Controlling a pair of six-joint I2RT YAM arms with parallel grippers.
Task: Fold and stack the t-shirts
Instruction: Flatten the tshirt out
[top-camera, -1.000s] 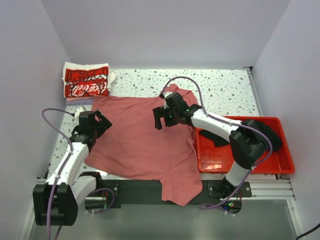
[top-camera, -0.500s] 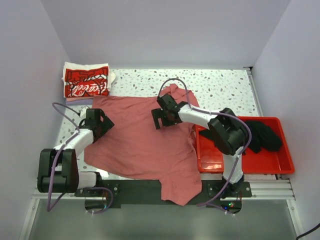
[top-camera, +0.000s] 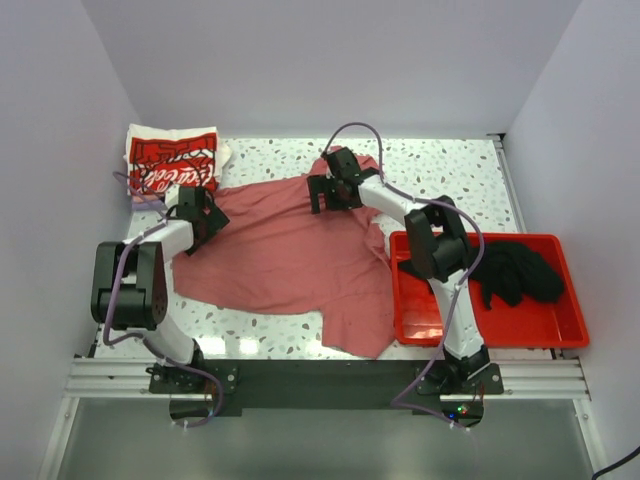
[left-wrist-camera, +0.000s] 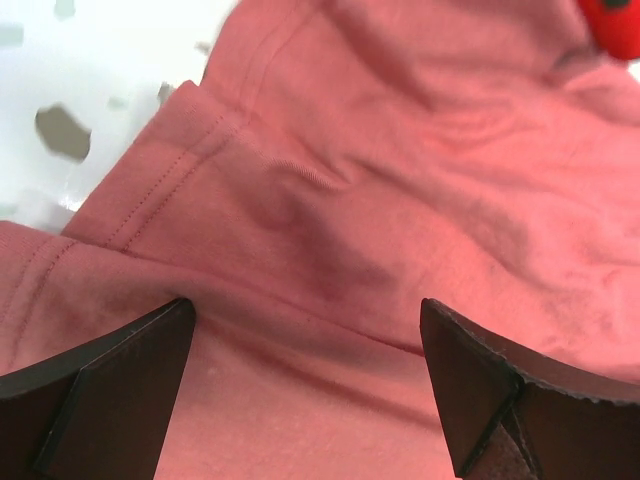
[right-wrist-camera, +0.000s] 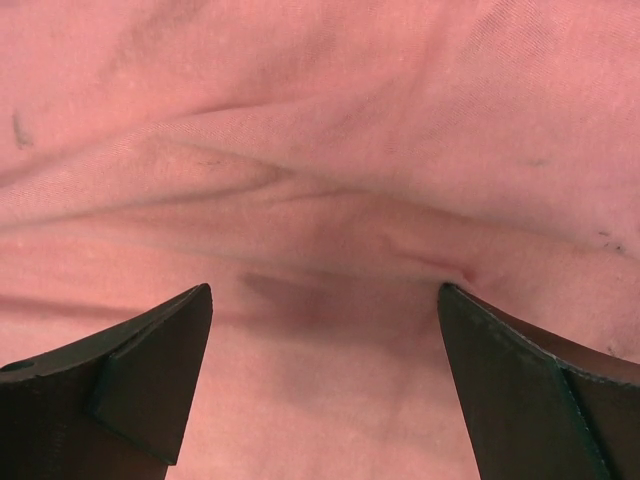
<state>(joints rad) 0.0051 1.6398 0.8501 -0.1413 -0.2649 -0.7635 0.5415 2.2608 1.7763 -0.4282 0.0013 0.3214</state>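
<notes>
T-shirt (top-camera: 290, 260), dusty-red, spread wrinkled, far edge perhaps bunched

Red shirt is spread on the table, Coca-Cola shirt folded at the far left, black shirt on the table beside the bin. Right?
No: the top view shows the black shirt inside the bin, not beside it. The red shirt is spread on the table and the Coca-Cola shirt sits folded at the far left.

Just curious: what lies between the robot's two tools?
Only the dusty-red t-shirt, spread on the table, fills the stretch between left tool and right tool; the top view shows it.
</notes>
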